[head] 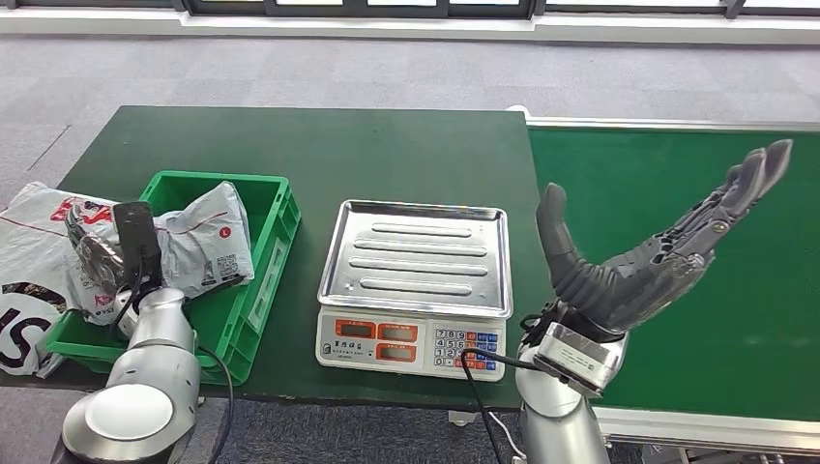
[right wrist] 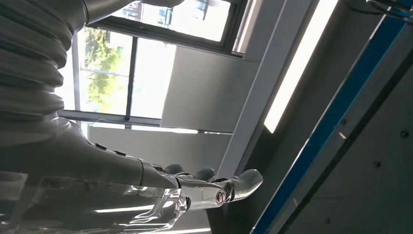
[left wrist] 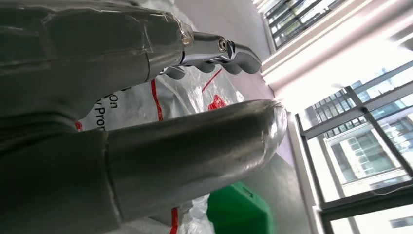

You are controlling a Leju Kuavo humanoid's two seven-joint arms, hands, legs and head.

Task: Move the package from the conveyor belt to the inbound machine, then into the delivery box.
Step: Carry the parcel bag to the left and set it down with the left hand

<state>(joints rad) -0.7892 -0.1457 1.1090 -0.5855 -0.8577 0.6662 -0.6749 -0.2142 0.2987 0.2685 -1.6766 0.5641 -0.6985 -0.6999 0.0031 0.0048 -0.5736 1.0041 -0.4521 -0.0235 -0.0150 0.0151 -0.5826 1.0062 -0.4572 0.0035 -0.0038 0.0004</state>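
A white-grey package lies in the green delivery box at the table's left. My left hand hangs over the box's left edge with thumb and fingers apart and nothing between them; white plastic with red print lies beyond it. The inbound machine, a scale with a bare silver tray, stands mid-table. My right hand is raised palm-up and open over the near left part of the green conveyor belt; its fingers stretch out against grey panelling below the windows.
More white bags with red and black print lie outside the box at the table's left edge. A black cable runs from my right wrist past the scale's keypad. Grey floor lies beyond the dark green table.
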